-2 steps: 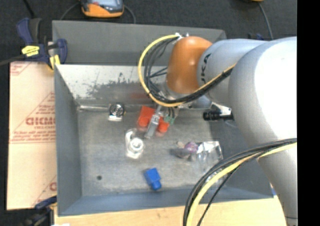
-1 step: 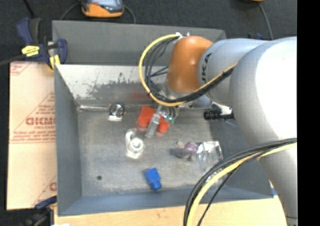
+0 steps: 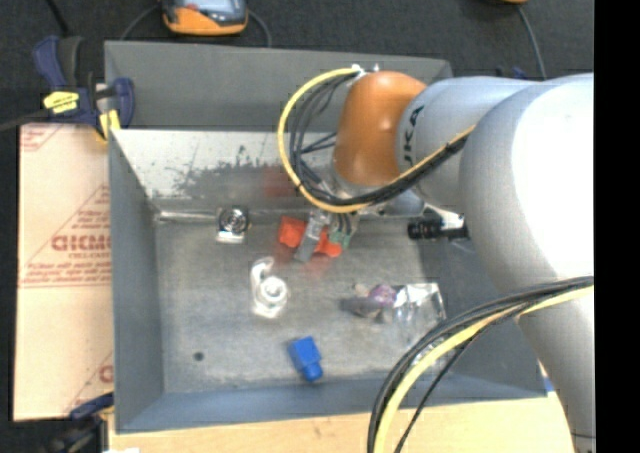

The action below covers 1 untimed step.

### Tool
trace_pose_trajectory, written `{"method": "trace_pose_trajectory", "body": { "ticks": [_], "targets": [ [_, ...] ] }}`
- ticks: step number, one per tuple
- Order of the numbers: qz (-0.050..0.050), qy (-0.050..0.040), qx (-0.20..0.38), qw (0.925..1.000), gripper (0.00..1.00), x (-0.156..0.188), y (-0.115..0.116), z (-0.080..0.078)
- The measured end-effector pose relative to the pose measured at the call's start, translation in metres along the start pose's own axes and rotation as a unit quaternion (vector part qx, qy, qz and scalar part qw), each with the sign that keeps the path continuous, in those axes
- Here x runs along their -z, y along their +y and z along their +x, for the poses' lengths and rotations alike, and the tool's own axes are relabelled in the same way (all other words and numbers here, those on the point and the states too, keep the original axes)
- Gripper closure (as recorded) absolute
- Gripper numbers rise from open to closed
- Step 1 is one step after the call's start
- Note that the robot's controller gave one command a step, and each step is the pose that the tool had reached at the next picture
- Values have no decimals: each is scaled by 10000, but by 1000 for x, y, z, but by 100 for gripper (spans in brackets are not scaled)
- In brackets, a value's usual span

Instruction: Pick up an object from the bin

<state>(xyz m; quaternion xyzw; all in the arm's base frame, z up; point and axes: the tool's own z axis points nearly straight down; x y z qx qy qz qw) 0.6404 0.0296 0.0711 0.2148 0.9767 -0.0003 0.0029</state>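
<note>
Gripper (image 3: 320, 237) over orange block (image 3: 291, 233), twelve o'clock of bin (image 3: 140, 271) floor.
Clenched or released cannot be told; block looks light, rigid, probably smooth, so pinch across its flat sides.

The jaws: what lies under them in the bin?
Orange-red plastic shows either side of the jaws, near the bin's back wall. Its middle is covered: one piece or two, cannot tell.

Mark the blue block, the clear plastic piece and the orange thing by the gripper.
blue block (image 3: 305, 358): camera view, on the middle of its top face.
clear plastic piece (image 3: 267, 292): camera view, on its rounded lower part.
orange thing (image 3: 291, 233): camera view, on its bare left part.
</note>
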Motion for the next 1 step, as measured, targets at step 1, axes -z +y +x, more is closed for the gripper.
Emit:
{"method": "trace_pose_trajectory", "body": {
  "ticks": [1],
  "targets": [
    [-18, -16, 5, 10000, 100, 57, 0, -3]
  ]
}}
